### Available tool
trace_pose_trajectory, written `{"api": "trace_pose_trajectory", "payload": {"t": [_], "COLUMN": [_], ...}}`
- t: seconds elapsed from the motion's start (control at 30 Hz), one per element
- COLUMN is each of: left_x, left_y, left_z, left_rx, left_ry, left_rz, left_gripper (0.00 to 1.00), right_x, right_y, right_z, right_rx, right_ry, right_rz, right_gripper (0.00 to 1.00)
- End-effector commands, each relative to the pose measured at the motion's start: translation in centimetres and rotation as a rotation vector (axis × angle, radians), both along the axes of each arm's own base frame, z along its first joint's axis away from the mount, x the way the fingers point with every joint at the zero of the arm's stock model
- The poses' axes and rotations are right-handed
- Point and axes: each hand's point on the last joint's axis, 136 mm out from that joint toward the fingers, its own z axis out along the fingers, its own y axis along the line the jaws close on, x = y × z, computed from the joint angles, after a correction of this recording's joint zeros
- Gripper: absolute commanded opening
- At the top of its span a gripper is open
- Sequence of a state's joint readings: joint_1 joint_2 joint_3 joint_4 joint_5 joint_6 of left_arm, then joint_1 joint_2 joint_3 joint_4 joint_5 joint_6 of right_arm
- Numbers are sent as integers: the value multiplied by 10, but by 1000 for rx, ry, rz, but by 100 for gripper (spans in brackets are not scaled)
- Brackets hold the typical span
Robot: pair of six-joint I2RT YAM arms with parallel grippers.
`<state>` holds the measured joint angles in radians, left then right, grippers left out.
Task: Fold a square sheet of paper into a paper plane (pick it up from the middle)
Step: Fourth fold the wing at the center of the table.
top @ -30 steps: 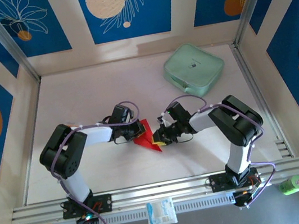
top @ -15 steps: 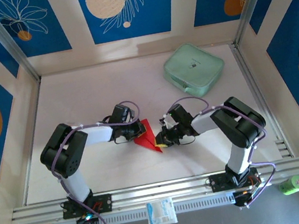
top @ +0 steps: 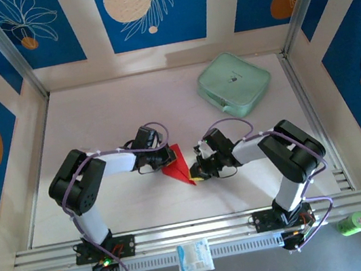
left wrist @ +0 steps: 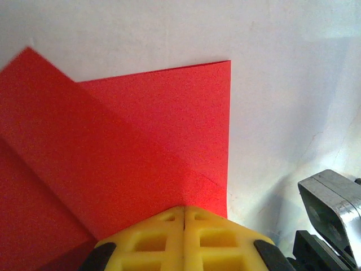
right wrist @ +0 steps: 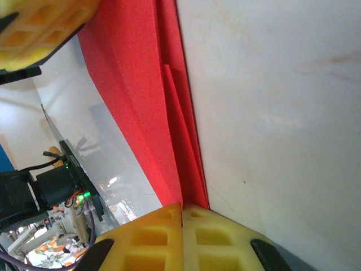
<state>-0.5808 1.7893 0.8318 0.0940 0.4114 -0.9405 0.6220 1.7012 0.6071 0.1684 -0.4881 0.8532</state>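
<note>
The square sheet of paper point(top: 178, 162) is bright red and folded into overlapping layers with a point toward the near side. It lies mid-table between both arms. My left gripper point(top: 168, 159) is shut on its left edge; in the left wrist view the yellow fingertips point(left wrist: 184, 208) meet over the red paper point(left wrist: 141, 141), which shows a diagonal fold. My right gripper point(top: 195, 172) is shut on the paper's right side; in the right wrist view its tips point(right wrist: 181, 204) pinch the stacked folded edges point(right wrist: 169, 113). The left gripper's yellow finger point(right wrist: 39, 28) shows at the top left there.
A mint-green zip case point(top: 234, 83) sits at the back right of the table. A small white packet point(top: 195, 255) lies on the front rail, and a green object point(top: 353, 223) is at the far right of it. Frame posts stand at the table's corners.
The right gripper's jaws have closed onto the paper's right edge and its wrist has shifted slightly toward the near right. The left gripper and the paper stay put.
</note>
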Motion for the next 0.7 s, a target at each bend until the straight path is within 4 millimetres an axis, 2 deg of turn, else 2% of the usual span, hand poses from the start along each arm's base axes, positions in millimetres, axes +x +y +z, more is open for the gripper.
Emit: {"api": "trace_pose_trajectory", "payload": {"t": [0.0, 0.1, 0.27, 0.47, 0.57, 0.67], "left_x": [-18, -18, -18, -18, -19, -18], "left_y": [16, 15, 15, 15, 15, 16], "left_z": [-31, -31, -31, -30, -30, -29], "left_rx": [97, 97, 94, 93, 93, 92], "left_ry": [87, 87, 87, 87, 87, 85], "left_rz": [-3, -3, -5, -6, -7, -6], "left_gripper": [6, 6, 6, 6, 6, 6], "right_x": [-34, -34, -37, -42, -42, -42], "right_y": [-18, -20, -26, -27, -26, -27], "right_z": [-21, -15, -18, -25, -22, -17], "right_rx": [-86, -85, -119, -133, -133, -134], "right_ry": [116, 98, 91, 106, 101, 85], "right_rz": [12, 6, 6, 12, 13, 12], "right_gripper": [10, 12, 14, 6, 7, 12]}}
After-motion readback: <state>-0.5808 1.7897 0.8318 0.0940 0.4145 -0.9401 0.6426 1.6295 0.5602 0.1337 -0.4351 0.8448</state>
